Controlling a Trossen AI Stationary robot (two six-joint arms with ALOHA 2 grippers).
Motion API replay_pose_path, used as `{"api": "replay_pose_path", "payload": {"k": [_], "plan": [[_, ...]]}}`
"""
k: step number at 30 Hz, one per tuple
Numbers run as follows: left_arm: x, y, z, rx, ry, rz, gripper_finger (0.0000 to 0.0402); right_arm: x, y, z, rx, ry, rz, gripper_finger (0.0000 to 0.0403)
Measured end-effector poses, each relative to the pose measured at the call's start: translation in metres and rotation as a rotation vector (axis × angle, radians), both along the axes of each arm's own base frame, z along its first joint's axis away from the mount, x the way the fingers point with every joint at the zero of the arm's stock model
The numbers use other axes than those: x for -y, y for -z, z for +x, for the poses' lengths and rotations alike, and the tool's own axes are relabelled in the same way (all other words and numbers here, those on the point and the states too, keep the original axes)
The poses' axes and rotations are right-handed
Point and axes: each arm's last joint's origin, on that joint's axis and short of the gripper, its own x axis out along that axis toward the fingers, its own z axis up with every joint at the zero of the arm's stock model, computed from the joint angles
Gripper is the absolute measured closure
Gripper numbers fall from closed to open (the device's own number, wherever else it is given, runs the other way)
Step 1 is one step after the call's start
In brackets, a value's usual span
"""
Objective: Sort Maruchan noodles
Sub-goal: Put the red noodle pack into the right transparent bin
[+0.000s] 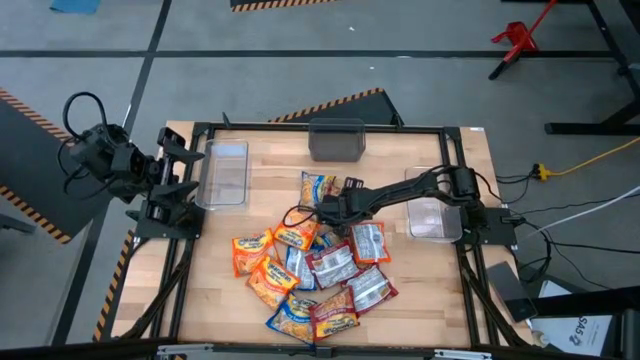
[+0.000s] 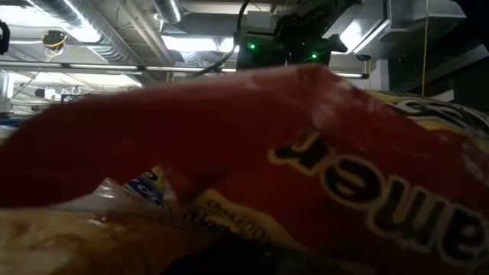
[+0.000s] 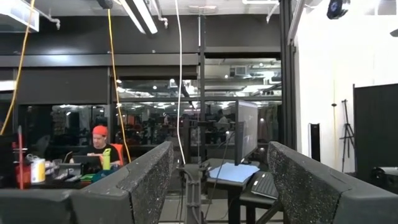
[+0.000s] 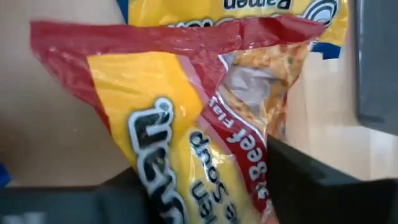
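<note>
Several Maruchan noodle packets (image 1: 312, 275), orange, red-and-silver and blue-and-yellow, lie heaped on the near middle of the wooden table. My right gripper (image 1: 320, 212) reaches in from the table's right to the heap's far edge, shut on a red-and-yellow packet (image 4: 180, 106). A blue-and-yellow packet (image 1: 318, 187) lies just beyond it. My left gripper (image 3: 221, 186) is open, parked off the table's left edge and facing the room. In the low view a red packet (image 2: 252, 160) fills the picture. My right gripper pinches the red-and-yellow packet by one end (image 4: 211, 180) between its two fingers (image 4: 311, 180). The fingers come slanting down from the table's right. The packet stretches away from them to its red sealed far edge (image 4: 155, 34). Whether it is lifted clear I cannot tell.
Three clear plastic bins stand around the heap: one at the left (image 1: 225, 175), one at the far middle (image 1: 337, 140), one at the right (image 1: 432, 215) under my right arm. A black frame (image 1: 200, 130) runs round the table. A person sits in the room beyond (image 3: 99, 146).
</note>
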Motion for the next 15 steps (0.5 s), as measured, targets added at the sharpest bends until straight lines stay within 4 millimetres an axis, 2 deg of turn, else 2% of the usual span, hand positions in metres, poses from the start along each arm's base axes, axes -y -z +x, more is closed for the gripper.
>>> {"api": "replay_pose_path", "payload": {"k": [4,8,11,15], "plan": [[0.0,0.0,0.0,-0.001,-0.001,0.001,0.0143,-0.001,-0.006,0.001,-0.01,0.01,0.031,0.0303],[0.0,0.0,0.0,-0.005,-0.01,-0.002,0.0143,-0.002,-0.02,0.006,-0.008,0.006,0.05,0.0363],[0.0,0.0,0.0,-0.008,-0.017,-0.005,0.0143,-0.002,-0.038,0.011,0.006,-0.015,0.047,0.0386],[0.0,0.0,0.0,-0.008,-0.018,-0.005,0.0143,-0.001,-0.07,0.015,0.025,-0.039,0.035,0.0385]]}}
